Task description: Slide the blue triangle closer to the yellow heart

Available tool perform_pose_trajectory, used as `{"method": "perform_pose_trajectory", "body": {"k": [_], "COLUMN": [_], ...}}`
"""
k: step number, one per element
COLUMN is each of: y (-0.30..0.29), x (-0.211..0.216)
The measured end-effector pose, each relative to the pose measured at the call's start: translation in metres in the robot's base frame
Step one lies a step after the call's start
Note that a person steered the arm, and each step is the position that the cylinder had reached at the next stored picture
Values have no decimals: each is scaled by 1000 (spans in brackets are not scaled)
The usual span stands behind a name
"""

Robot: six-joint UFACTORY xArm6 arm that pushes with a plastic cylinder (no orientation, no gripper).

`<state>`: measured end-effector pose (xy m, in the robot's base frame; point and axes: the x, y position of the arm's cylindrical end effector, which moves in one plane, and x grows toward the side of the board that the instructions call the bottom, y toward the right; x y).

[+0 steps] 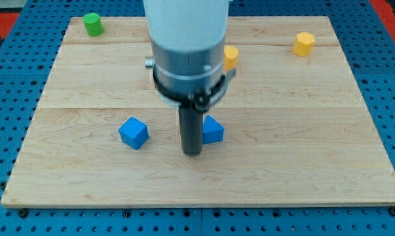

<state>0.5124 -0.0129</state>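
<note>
My tip is down on the board — touching the left edge of the blue triangle (partly hidden by my rod). Yellow heart sits above it, half behind the arm — well apart. No fingers, nothing gripped.

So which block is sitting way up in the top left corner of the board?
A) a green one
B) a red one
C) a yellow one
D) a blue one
A: the green block sits alone near the board's top left corner, far from my tip, which is down between the two blue blocks.
</note>
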Motion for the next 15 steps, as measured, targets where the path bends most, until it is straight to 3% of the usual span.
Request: {"method": "perform_pose_trajectory", "body": {"k": [2, 4, 6, 8, 9, 12, 15], "y": [44, -38, 52, 110, 156, 114, 129], "x": [-91, -32, -25, 29, 26, 44, -8]}}
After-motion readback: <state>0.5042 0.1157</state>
